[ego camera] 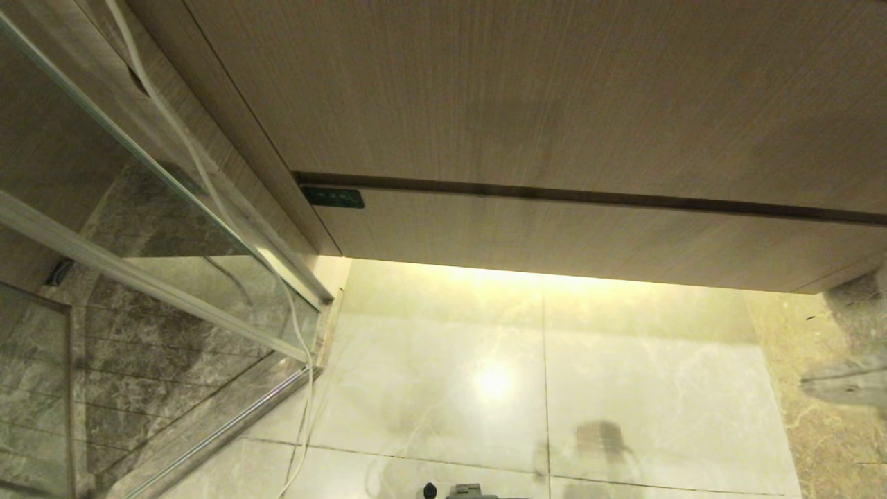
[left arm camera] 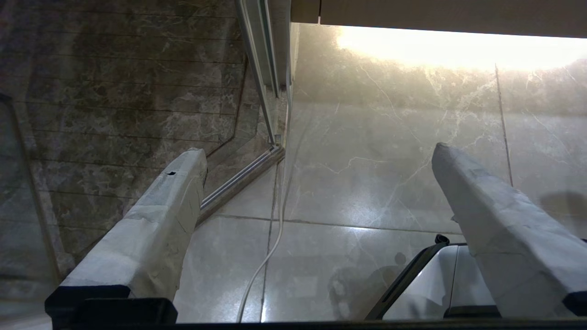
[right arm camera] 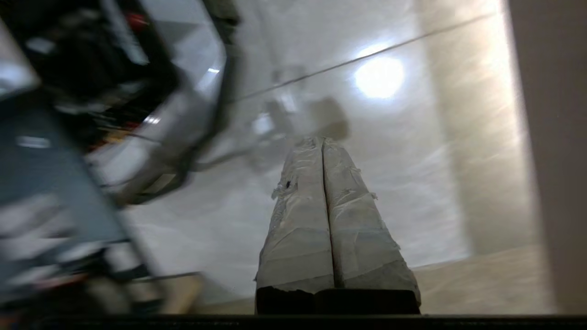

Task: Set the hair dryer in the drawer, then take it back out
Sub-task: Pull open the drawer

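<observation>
Pressed flat together with nothing between them, the right gripper's taped jaws hang over the glossy tiled floor. Its blurred shape enters the head view at three o'clock. At twelve o'clock the drawer sits flush, its dark label at ten o'clock. Jaws of the left gripper stand wide apart beside a glass door. No hair dryer shows.

The head camera looks steeply down, close to the closed drawer front and pale floor tiles. Both wrist cameras face those same tiles; the left one shares the glass partition too
</observation>
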You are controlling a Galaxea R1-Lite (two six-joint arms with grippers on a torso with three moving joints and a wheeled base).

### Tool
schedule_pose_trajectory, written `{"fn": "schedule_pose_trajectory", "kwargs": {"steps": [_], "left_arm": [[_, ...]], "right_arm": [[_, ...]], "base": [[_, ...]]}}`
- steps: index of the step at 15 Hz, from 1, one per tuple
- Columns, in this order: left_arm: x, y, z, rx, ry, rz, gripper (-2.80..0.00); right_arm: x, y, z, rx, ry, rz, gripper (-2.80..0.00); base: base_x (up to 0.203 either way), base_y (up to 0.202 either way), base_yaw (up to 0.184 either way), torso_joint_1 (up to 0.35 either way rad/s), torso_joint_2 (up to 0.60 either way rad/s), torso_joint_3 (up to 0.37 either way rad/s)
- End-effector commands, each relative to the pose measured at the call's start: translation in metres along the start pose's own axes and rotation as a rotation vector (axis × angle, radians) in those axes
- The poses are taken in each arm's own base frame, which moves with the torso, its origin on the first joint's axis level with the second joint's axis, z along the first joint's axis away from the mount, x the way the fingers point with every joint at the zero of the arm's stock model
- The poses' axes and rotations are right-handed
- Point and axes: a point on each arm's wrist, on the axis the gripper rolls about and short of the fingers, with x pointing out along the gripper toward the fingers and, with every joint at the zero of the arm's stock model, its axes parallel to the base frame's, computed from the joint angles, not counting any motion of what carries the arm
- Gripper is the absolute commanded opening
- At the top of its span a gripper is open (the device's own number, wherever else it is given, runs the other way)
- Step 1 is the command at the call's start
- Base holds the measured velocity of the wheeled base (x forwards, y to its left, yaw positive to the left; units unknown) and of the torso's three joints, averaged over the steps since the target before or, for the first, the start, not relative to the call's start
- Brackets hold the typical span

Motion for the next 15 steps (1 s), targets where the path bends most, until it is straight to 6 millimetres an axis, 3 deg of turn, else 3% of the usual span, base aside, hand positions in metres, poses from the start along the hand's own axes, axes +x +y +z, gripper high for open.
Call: {"fn": "schedule_pose_trajectory", "kwargs": {"steps": [1,3,5,9,13,14,15], "left_arm": [[0.0,0.0,0.0,0.0,0.001,0.0,0.0],[0.0,0.0,0.0,0.0,0.001,0.0,0.0],[0.0,0.0,0.0,0.0,0.001,0.0,0.0],[0.0,0.0,0.0,0.0,0.0,0.0,0.0],[0.0,0.0,0.0,0.0,0.001,0.0,0.0],[0.0,0.0,0.0,0.0,-0.001,0.0,0.0],[0.0,0.0,0.0,0.0,-0.001,0.0,0.0]], "right_arm": [[0.035,-0.024,-0.006,-0.139,0.0,-0.036,-2.8],[0.065,-0.036,-0.015,-0.209,0.013,-0.061,-2.8],[0.081,-0.045,-0.019,-0.225,0.034,-0.08,-2.8],[0.095,-0.057,-0.023,-0.306,0.126,-0.184,-2.8],[0.097,-0.065,-0.015,-0.35,0.11,-0.264,-2.8],[0.101,-0.065,-0.013,-0.355,0.099,-0.25,0.0],[0.104,-0.063,-0.007,-0.366,0.073,-0.24,0.0]], "base": [[0.0,0.0,0.0,0.0,0.0,0.0],[0.0,0.0,0.0,0.0,0.0,0.0],[0.0,0.0,0.0,0.0,0.0,0.0],[0.0,0.0,0.0,0.0,0.0,0.0],[0.0,0.0,0.0,0.0,0.0,0.0],[0.0,0.0,0.0,0.0,0.0,0.0],[0.0,0.0,0.0,0.0,0.0,0.0]]}}
